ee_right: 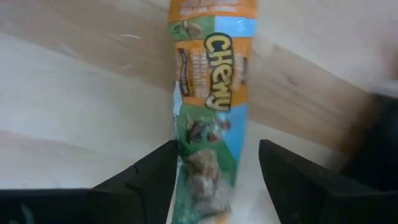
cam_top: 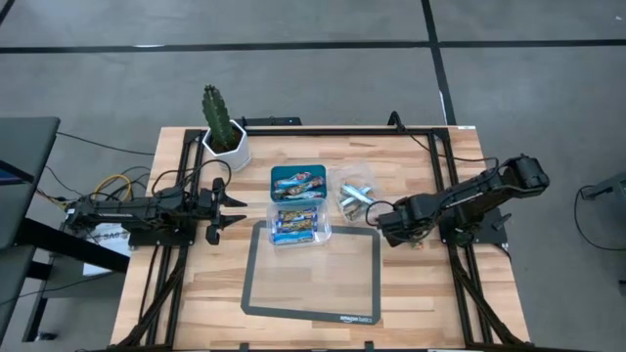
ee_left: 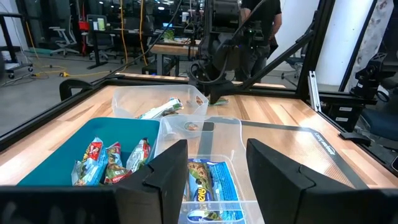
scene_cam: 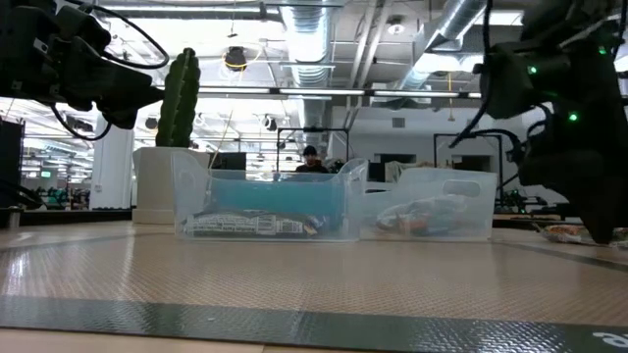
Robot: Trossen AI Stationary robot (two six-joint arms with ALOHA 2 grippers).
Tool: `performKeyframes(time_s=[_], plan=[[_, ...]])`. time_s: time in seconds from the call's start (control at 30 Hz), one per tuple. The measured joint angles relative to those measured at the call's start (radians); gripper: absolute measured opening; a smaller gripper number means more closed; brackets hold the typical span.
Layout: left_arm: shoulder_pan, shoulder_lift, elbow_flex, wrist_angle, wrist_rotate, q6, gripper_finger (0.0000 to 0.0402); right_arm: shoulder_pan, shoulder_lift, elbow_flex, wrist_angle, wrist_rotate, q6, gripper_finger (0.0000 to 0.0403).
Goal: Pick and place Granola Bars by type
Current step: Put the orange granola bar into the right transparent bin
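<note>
We see left gripper (cam_top: 239, 205) hovering at worktop (cam_top: 411, 284) left side, near cactus pot (cam_top: 227, 149), jaws open, empty. Right of it: teal tray (cam_top: 298, 182) with multicolour bars (ee_left: 111, 163); clear tub (cam_top: 299, 225) just beside, holding blue bars (ee_left: 211, 190); second tub (cam_top: 355, 191) further right with silver bars (cam_top: 352, 196). Dark-framed mat (cam_top: 311, 276) lies below tubs. We see right gripper (cam_top: 383, 221) low over worktop beside second tub, jaws open astride orange-green bar (ee_right: 208, 106) lying on wood; contact not clear.

wooden table (cam_top: 421, 293); on it mat (cam_top: 311, 313), teal tray (cam_top: 298, 179), tubs (cam_top: 299, 226), cactus pot (cam_top: 226, 149)
</note>
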Motion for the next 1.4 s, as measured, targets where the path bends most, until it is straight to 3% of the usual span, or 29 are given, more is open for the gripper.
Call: performKeyframes(time_s=[0.37,0.73,0.9,1.4], plan=[[0.000,0.000,0.000,0.000,0.000,0.000,0.0158,-0.002,-0.065,-0.101,0.140,-0.001,-0.009,0.0210],[0.000,0.000,0.000,0.000,0.000,0.000,0.0158,-0.001,-0.083,-0.102,0.183,-0.004,-0.009,0.0065],[0.000,0.000,0.000,0.000,0.000,0.000,0.0158,-0.002,-0.091,-0.104,0.232,0.001,-0.031,0.0030],[0.000,0.000,0.000,0.000,0.001,0.000,0.0158,0.057,-0.212,-0.105,0.948,-0.026,-0.378,0.0044]])
